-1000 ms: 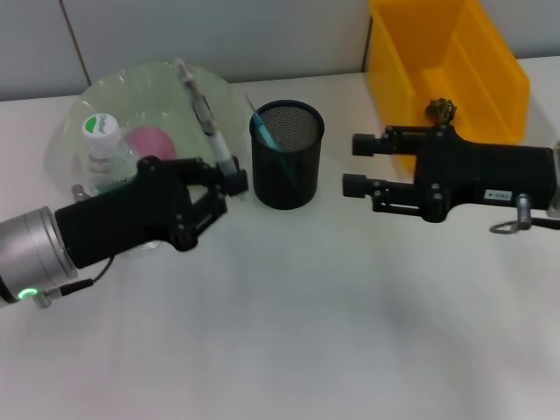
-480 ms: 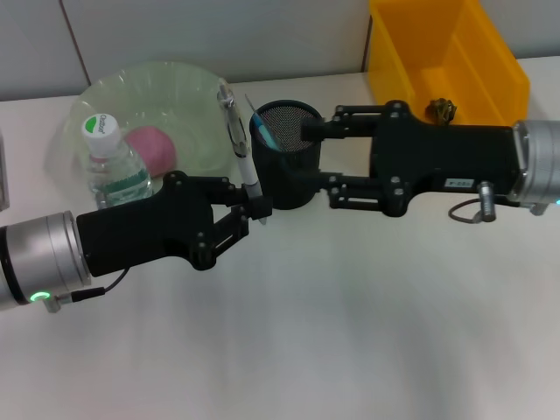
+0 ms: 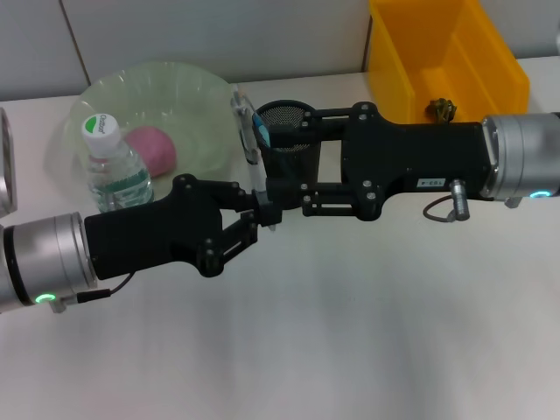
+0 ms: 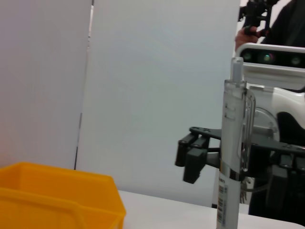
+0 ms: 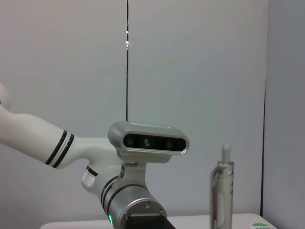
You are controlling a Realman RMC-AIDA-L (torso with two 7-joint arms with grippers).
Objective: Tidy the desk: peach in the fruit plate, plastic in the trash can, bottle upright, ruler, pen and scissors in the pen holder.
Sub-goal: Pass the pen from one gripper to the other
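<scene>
Both arms have closed in on the pen holder (image 3: 287, 140) since a second ago. At far left the bottle (image 3: 112, 165) stands upright before the plate (image 3: 188, 96) holding the peach (image 3: 151, 147). Next, the left gripper (image 3: 262, 210) clamps the pen (image 3: 248, 140) upright beside the holder, which sits below the spread fingers of the right gripper (image 3: 289, 157). Farthest right is the yellow bin (image 3: 490, 70).

three cameras, one desk

head view looks down and forward over the desk (image 3: 350, 332); left wrist view faces level across it toward the yellow bin (image 4: 57, 195) and wall, close on the upright pen (image 4: 234, 157); right wrist view faces across, level, toward the left arm's wrist camera (image 5: 148, 141). pen shared by all three.
</scene>
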